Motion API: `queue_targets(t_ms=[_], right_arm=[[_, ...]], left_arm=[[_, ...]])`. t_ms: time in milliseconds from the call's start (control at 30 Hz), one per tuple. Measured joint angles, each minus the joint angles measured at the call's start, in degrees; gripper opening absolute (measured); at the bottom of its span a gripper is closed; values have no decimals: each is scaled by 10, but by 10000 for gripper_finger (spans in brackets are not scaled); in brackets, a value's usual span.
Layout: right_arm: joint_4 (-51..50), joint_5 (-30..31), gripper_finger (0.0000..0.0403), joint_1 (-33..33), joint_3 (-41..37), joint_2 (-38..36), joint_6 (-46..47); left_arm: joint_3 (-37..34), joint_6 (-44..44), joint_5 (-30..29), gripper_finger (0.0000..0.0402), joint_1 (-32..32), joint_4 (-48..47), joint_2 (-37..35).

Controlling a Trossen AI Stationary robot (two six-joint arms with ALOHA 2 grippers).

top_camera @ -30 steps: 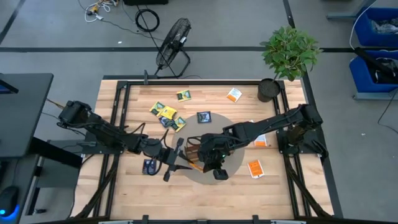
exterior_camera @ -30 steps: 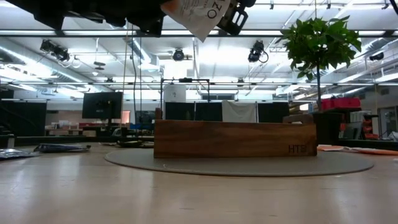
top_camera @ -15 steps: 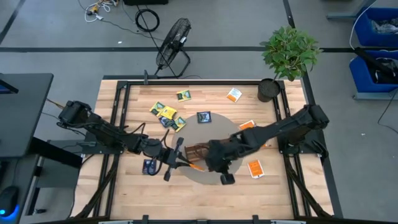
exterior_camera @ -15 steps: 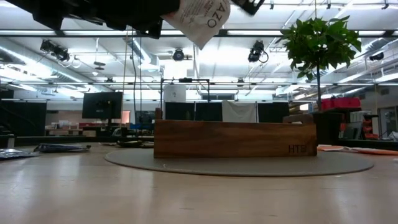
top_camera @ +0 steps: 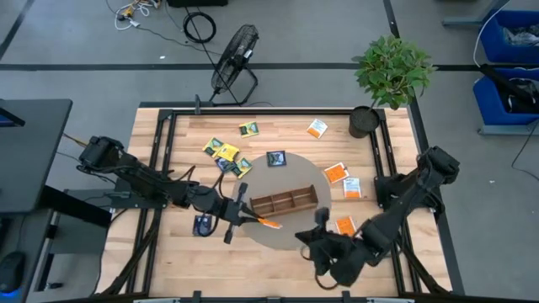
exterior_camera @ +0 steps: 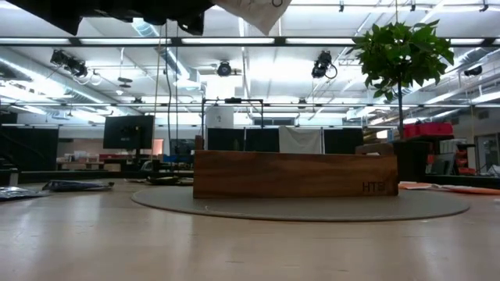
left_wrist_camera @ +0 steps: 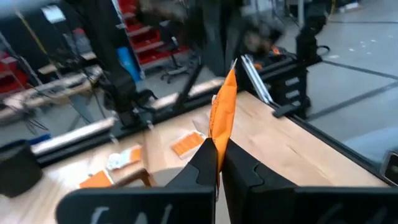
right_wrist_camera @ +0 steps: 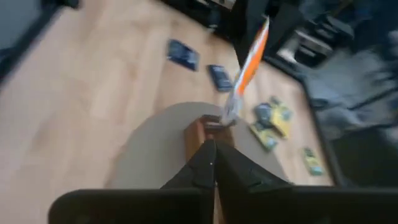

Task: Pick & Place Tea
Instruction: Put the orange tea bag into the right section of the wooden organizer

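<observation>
- Grey floor (top_camera: pixel 76 50) with dark seams surrounds the wooden bench (top_camera: pixel 168 252).
- A black floor fan (top_camera: pixel 234 52) stands behind it.
- Blue bins (top_camera: pixel 510 50) sit off to one side.
- Ceiling strip lights (exterior_camera: pixel 94 66) glow overhead.

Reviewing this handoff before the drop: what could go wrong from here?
1. The left gripper pinches only the bottom edge of the orange sachet, so the sachet could slip or swing.
2. The sachet hangs at the near left end of the wooden tray, not over a compartment; released here, it may land on the round mat.
</observation>
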Motion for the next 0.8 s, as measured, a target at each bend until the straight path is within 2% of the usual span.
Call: queue_targets(t_ms=[100,167,333,433,533,633,800], right_arm=[[69,78,13,21,-65,0,28],[124,108,14,28,-100,0,36],[273,122,22,24,-175,0,38],[420,114,30,6,-223,0,-17],[579,74,49,-22,-263,0,-88],[695,-4,80,-63,-287,0,-140],[723,-172,127,-143,-283,0,-136]], left_arm=[[-39,1,-33,8,-1,87,0],[-85,-3,-61,8,-4,181,0],[-186,-7,-62,8,-19,358,0],[-226,-4,-62,8,-32,441,-1],[-242,-4,-70,8,-44,451,-1],[-240,-1,-76,8,-55,453,0],[-230,10,-77,8,-58,454,0]])
